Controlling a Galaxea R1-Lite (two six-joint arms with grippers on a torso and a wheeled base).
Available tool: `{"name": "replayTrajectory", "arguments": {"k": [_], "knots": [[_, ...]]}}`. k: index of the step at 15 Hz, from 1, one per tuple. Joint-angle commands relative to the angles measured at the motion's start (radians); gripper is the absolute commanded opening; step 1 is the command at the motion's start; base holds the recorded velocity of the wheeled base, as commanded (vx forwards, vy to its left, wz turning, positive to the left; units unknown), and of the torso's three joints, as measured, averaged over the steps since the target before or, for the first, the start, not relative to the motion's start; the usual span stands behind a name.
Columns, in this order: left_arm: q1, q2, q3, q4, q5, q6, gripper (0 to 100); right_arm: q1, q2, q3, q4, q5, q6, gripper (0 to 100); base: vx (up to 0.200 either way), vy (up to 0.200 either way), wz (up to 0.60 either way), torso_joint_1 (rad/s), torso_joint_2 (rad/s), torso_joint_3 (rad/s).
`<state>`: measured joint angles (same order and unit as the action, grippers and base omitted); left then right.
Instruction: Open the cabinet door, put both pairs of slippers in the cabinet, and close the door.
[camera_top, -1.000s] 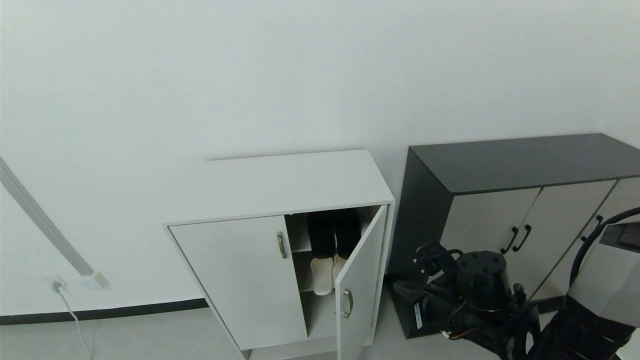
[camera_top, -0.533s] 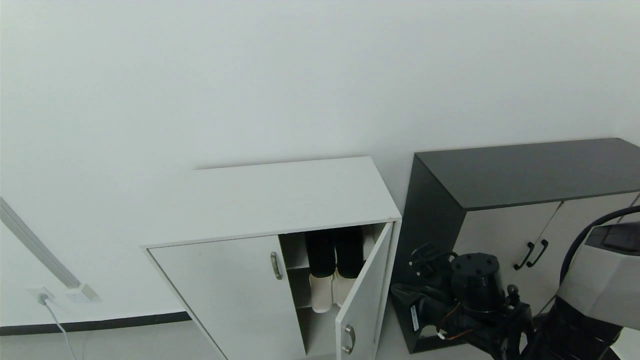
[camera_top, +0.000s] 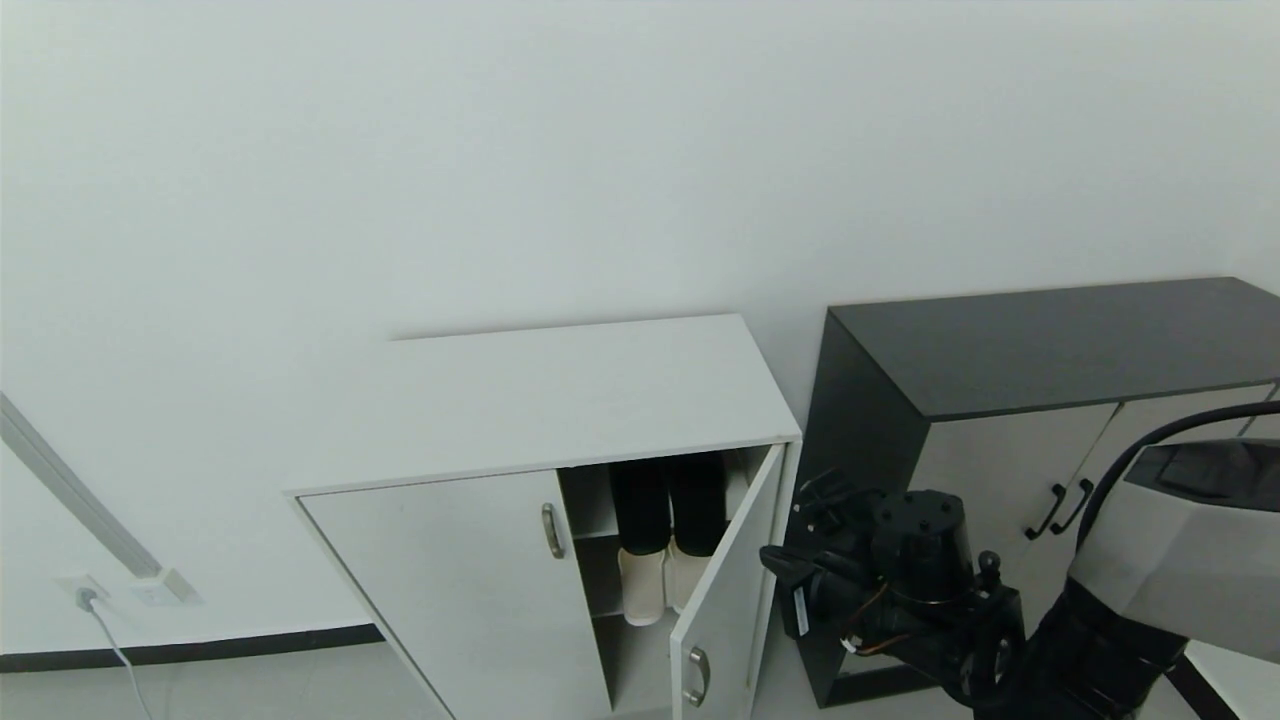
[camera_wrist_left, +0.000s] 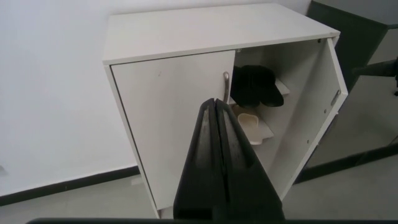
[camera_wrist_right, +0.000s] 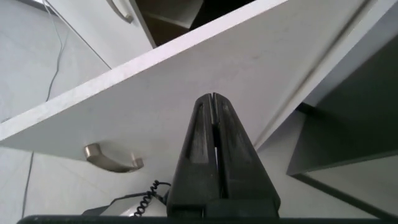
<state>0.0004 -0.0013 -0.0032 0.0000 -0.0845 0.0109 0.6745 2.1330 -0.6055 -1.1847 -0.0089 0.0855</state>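
- Presently, for your record: white cabinet (camera_top: 590, 390), on the floor against the wall, at 6 o'clock in your head view.
- Left door (camera_top: 450, 580): closed flat on the cabinet front.
- Right door (camera_top: 725, 590): swung partway open, hinged on the cabinet's 3 o'clock side, with a metal handle (camera_wrist_right: 114, 158) on its outer face.
- Black slippers (camera_top: 668, 500): one pair, inside the cabinet on the upper shelf, side by side in the gap between the doors.
- Cream slippers (camera_top: 645, 585): one pair, inside, on the shelf at 6 o'clock of the black pair, with their ends reaching the shelf's front edge.
- Right gripper (camera_wrist_right: 213, 96): fingers pressed together and holding nothing. Its tip is just beside the right door's outer face, near the hinge side; you cannot tell whether it touches.
- Left gripper (camera_wrist_left: 214, 101): fingers pressed together, empty, well apart from the cabinet and pointing at the door gap.
- Dark cabinet (camera_top: 1050, 340): at 3 o'clock of the white cabinet, doors closed.
- Wall socket (camera_top: 85, 597): low on the wall at 9 o'clock, with a cable plugged in.
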Motion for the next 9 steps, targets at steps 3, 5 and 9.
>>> {"name": "replayTrajectory", "arguments": {"k": [3,5,9], "knots": [[0.001,0.001,0.000,0.000,0.000,0.000,0,-0.012,0.064,-0.076,0.002,-0.003,0.000,0,0.000,0.000,0.00,0.000,0.00,0.000],[0.001,0.001,0.000,0.000,0.000,0.000,0,-0.015,0.085,-0.103,0.008,-0.005,0.000,0,0.000,0.000,0.00,0.000,0.00,0.000],[0.001,0.001,0.000,0.000,0.000,0.000,0,-0.024,0.128,-0.169,0.030,-0.006,0.000,0,0.000,0.000,0.00,0.000,0.00,0.000]]}}
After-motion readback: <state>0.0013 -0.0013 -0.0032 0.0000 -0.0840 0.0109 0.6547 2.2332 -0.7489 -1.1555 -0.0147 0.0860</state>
